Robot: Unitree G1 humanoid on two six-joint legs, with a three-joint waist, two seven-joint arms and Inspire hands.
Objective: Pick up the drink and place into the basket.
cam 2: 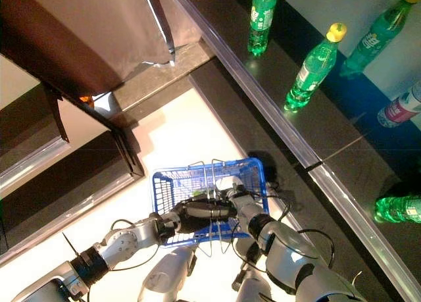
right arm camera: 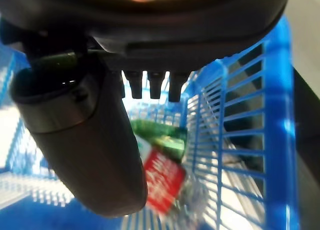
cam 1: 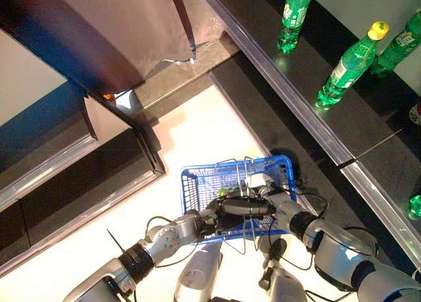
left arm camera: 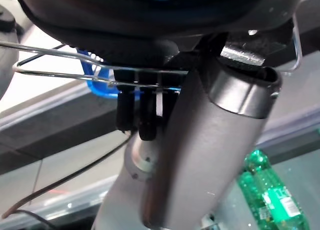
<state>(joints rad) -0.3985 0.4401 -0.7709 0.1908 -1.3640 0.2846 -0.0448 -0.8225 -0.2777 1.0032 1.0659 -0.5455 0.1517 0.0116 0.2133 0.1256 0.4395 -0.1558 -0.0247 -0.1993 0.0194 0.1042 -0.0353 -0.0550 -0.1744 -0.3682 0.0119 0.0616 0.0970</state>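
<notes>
My left hand (cam 1: 227, 208) is shut on the thin wire handles (left arm camera: 75, 72) of the blue basket (cam 1: 195, 183) and holds it raised in front of me. A green bottle and a clear bottle with a red label (right arm camera: 162, 177) lie inside the blue basket, against its mesh wall (right arm camera: 240, 140). My right hand (right arm camera: 90, 140) is over the basket's inside, just above the drinks. It is open and holds nothing.
A long dark shelf (cam 1: 309, 118) runs along the right with upright green bottles (cam 1: 348, 65) on it, a red-labelled drink (cam 2: 401, 108) and another green bottle (cam 2: 398, 210) nearer me. A dark cabinet with brown cloth (cam 1: 118, 25) stands at the back left.
</notes>
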